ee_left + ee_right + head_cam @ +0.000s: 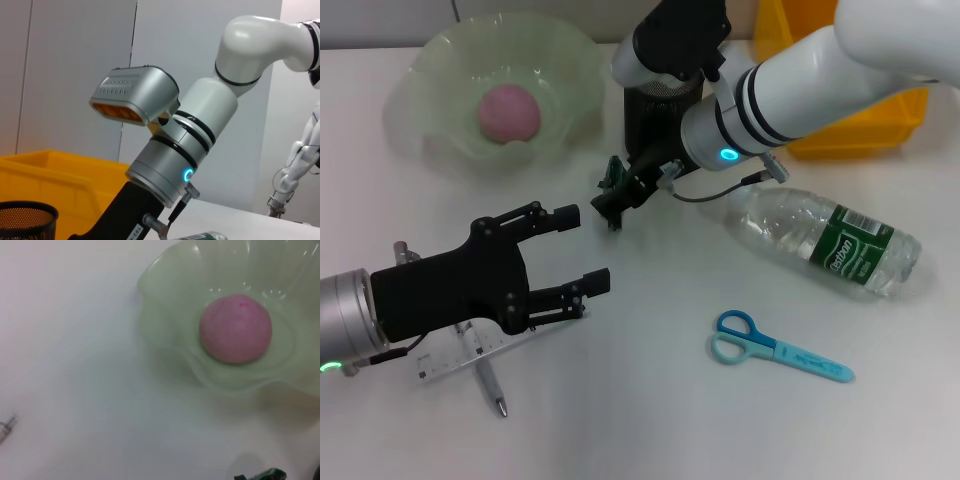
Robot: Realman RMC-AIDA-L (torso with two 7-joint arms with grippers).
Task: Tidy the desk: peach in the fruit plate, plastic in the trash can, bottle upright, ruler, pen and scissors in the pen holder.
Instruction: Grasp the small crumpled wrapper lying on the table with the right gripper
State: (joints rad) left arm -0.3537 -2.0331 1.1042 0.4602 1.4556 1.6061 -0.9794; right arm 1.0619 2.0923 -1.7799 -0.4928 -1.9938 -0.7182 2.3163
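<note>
The pink peach (508,112) (235,329) lies in the pale green fruit plate (430,70) (165,285). My right gripper (618,196) hangs low over the table in front of the black mesh pen holder (660,105), part open beside a crumpled green piece of plastic (612,172) (262,474). At the near left my left gripper (585,248) is open and holds nothing. It hovers well above the clear ruler (460,355) and the pen (490,385). The bottle (830,245) lies on its side at the right. The blue scissors (775,348) lie in front of it.
A yellow bin (865,125) (50,175) stands at the back right behind my right arm. The left wrist view looks across at the right arm, with the pen holder's rim (25,217) low in that picture.
</note>
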